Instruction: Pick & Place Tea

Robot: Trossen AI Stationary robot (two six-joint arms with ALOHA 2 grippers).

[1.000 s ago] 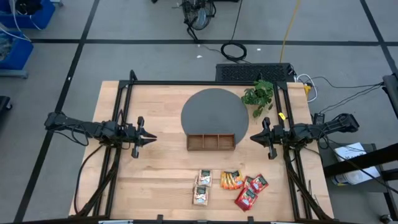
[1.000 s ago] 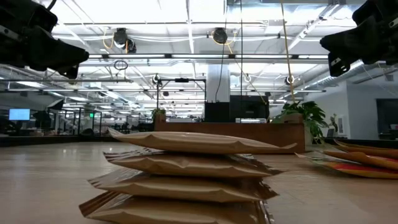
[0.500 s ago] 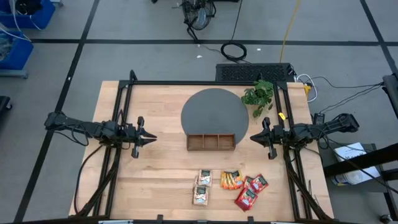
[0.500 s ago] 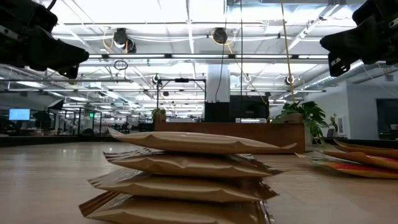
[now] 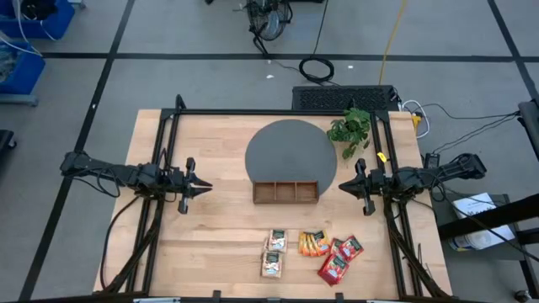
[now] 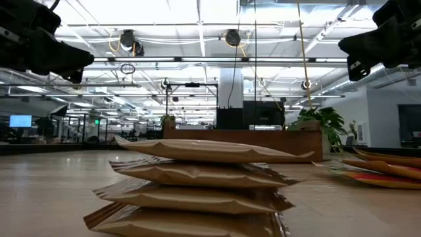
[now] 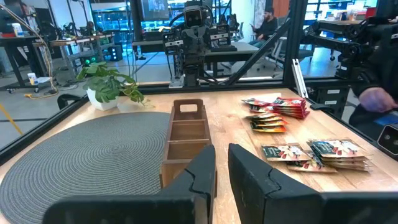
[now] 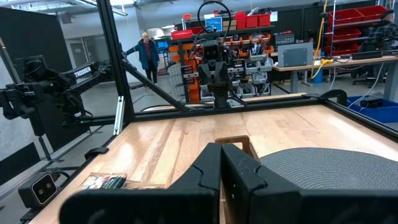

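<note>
Seen from above: a light wooden table (image 5: 210, 244) with a black frame, and two dark arms reaching in from the sides.

Left side of the table: left gripper (image 5: 205, 187), up over bare wood, pointing toward the middle. Fingers (image 7: 202, 168) a little bit apart, with a thin gap between them. Nothing held.

Right side of the table: right gripper (image 5: 342, 187), also over bare wood, pointing toward the middle. Fingers (image 8: 208, 165) pressed together. Nothing held.

Between the two grippers: a small brown wooden tray with three slots (image 5: 285, 192). Touching the front edge of a big round grey woven mat (image 5: 290, 151). Beside the mat, at the back right: a little green plant in a white pot (image 5: 351, 128).

Tea down at the front edge of the table, well apart from both grippers:
- beige-green square tea packets (image 5: 274, 252), in two small piles, nearest the middle.
- orange-yellow square tea packets (image 5: 314, 243), just beside them.
- red square tea packets (image 5: 339, 259), farthest to the right, touching the orange-yellow ones.

None in the tray.

From table height: a stack of flat packets (image 6: 197, 184) right in front, with both arms high up in the top corners.

Far off in the room, past the table: a person in a blue jacket (image 8: 147, 53), standing.
</note>
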